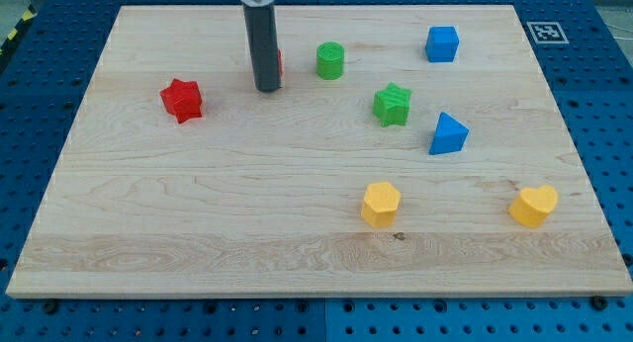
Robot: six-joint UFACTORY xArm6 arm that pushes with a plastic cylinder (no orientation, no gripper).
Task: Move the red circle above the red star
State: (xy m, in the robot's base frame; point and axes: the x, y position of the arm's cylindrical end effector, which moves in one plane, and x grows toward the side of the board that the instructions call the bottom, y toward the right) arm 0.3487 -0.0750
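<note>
Camera view: my tip point(267, 88) hides most of the red circle point(279, 63) behind it; my tool grasps nothing. Pushing off-centre could slip it past the red star point(182, 100), left.

No readable text or numbers; only a square fiducial marker point(541, 32) on the board's point(297, 233) top-right corner.
</note>
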